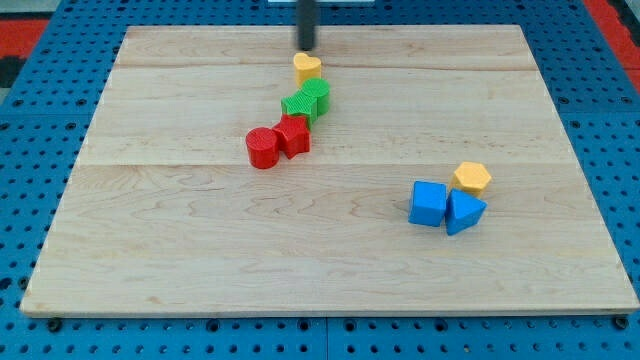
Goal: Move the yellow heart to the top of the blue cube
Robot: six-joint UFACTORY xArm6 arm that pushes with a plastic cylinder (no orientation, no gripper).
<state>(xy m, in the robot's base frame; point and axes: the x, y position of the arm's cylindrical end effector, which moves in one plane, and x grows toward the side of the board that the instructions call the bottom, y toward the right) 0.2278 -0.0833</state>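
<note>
The yellow heart [307, 67] lies near the top middle of the wooden board [200, 250]. My tip [306, 47] stands just above it toward the view's top, very close to it or touching. The blue cube [428, 203] sits at the lower right, far from the heart. A blue triangular block [464, 212] touches the cube's right side, and a yellow hexagon [471, 179] sits just above the two.
Two green blocks [307, 102] lie just below the yellow heart. A red star-like block [293, 135] and a red cylinder [263, 148] follow in a diagonal line toward the lower left. Blue pegboard surrounds the board.
</note>
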